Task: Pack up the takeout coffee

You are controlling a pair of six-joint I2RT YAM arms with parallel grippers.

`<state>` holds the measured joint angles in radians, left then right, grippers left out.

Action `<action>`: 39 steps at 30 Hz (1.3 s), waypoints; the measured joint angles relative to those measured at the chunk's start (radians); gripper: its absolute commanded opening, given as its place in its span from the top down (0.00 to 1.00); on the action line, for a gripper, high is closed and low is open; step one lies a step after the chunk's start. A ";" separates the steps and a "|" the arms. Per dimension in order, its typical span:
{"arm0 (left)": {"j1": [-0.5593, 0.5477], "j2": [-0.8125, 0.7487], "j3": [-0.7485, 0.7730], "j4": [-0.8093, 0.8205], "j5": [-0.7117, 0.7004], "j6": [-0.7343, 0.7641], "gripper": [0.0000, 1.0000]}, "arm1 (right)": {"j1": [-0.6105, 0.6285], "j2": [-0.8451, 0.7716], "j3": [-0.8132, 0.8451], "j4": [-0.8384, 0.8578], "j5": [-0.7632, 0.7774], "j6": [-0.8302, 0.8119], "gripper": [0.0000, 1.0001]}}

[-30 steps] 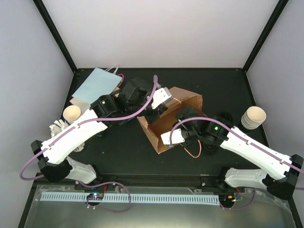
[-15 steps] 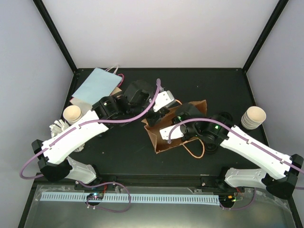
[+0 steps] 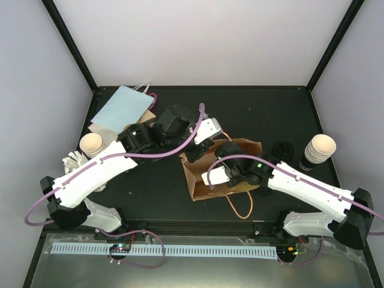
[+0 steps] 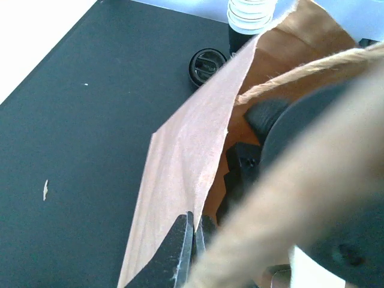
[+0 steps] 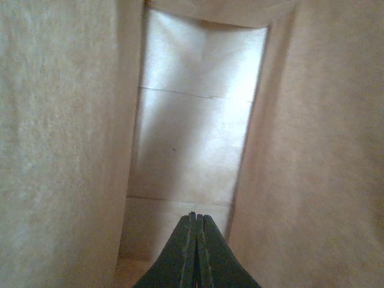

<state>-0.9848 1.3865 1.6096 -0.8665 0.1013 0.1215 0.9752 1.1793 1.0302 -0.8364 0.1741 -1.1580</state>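
Overhead and wrist views of a black tabletop (image 3: 252, 114) enclosed by plain white walls (image 3: 198, 42), with black frame posts (image 3: 69, 45) running down the rear corners. The surface is matte and dark, with a few pale specks visible in the left wrist view.

The brown bag (image 3: 198, 180) stands upright near the centre, its twine handle (image 3: 241, 209) looping toward the near edge. The left hand (image 4: 193, 219) has its fingers pressed together on the bag's paper edge at the mouth. The right hand (image 5: 193, 215) sits inside the bag, fingers closed against each other with nothing between them (only the pale paper lining shows around it).

The takeout coffee is outside the bag: a stack of paper cups (image 3: 319, 147) stands at the right edge of the tabletop, a black lid (image 3: 282, 148) lies just beside it, and another stack of paper cups (image 3: 91, 143) stands at the left edge. A flat pale-blue bag (image 3: 123, 105) rests in the far left corner.
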 measured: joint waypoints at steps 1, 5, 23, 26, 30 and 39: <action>-0.003 0.000 0.000 0.000 -0.006 0.002 0.98 | 0.000 0.008 -0.015 0.004 0.000 0.009 0.99; -0.021 0.000 0.000 -0.001 -0.042 0.018 0.99 | 0.006 0.019 -0.061 0.003 -0.016 0.030 0.99; -0.086 0.000 0.000 0.009 -0.360 0.108 0.98 | 0.071 0.058 0.015 -0.290 -0.286 0.172 0.99; -0.095 0.000 0.000 0.014 -0.385 0.119 0.98 | 0.079 0.059 0.039 -0.332 -0.320 0.186 0.99; -0.102 0.000 0.000 0.023 -0.409 0.129 0.98 | 0.083 0.059 0.050 -0.373 -0.335 0.196 0.99; -0.104 0.003 0.005 0.025 -0.412 0.121 0.98 | 0.085 0.010 0.093 -0.299 -0.186 0.200 0.99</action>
<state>-1.0889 1.3899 1.6146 -0.8417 -0.3111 0.2424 1.0607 1.1889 1.1233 -1.1358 -0.0120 -0.9585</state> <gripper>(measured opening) 0.016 0.014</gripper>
